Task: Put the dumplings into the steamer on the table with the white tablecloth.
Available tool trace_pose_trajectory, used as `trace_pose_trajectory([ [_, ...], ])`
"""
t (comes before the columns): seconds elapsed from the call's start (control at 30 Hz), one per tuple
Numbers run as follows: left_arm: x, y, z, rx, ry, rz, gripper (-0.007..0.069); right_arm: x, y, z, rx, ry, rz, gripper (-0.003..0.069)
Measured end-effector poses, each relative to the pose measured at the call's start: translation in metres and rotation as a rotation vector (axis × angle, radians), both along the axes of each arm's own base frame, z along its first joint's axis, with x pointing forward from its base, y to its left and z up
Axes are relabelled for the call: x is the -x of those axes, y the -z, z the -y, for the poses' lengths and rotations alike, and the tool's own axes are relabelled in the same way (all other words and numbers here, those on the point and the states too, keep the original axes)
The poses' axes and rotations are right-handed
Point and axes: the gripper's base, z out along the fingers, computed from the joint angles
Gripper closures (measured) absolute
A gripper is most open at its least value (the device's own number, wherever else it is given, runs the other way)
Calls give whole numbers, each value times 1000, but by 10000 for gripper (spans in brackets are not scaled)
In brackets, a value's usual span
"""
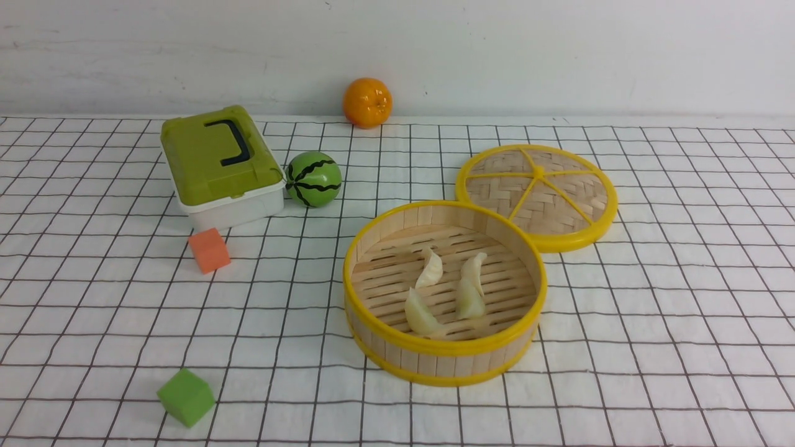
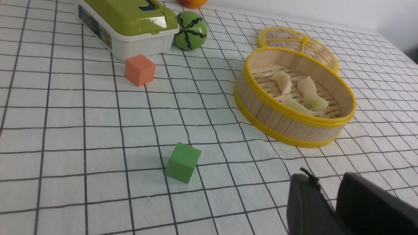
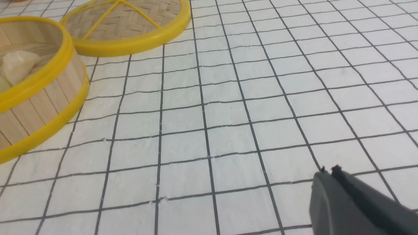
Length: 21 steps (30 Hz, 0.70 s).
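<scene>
The steamer (image 1: 435, 363) stands on the white tablecloth (image 1: 652, 310) right of the table's middle, and several cream dumplings (image 1: 430, 268) lie on its slatted floor. Neither arm shows in the front view. In the left wrist view my left gripper (image 2: 328, 178) hovers over bare cloth, short of the steamer (image 2: 287, 125) and its dumplings (image 2: 284, 81); a gap shows between its fingers with nothing in it. My right gripper (image 3: 328, 169) is shut and empty above the cloth, well off to the side of the steamer (image 3: 39, 104). One dumpling (image 3: 18, 65) peeks over the rim there.
The woven lid (image 1: 537, 195) lies flat behind the steamer, touching it. A green-lidded box (image 1: 217, 161), toy watermelon (image 1: 313, 179) and orange (image 1: 367, 102) sit at the back left. An orange cube (image 1: 209, 249) and a green cube (image 1: 186, 396) lie on the left.
</scene>
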Motion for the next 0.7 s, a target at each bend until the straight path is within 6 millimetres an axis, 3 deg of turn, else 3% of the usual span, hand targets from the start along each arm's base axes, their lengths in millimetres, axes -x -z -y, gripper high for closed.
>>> trace_pose_trajectory([
  [0.7,0,0,0,0,0,0,456,0,0,0,0,0,0,673],
])
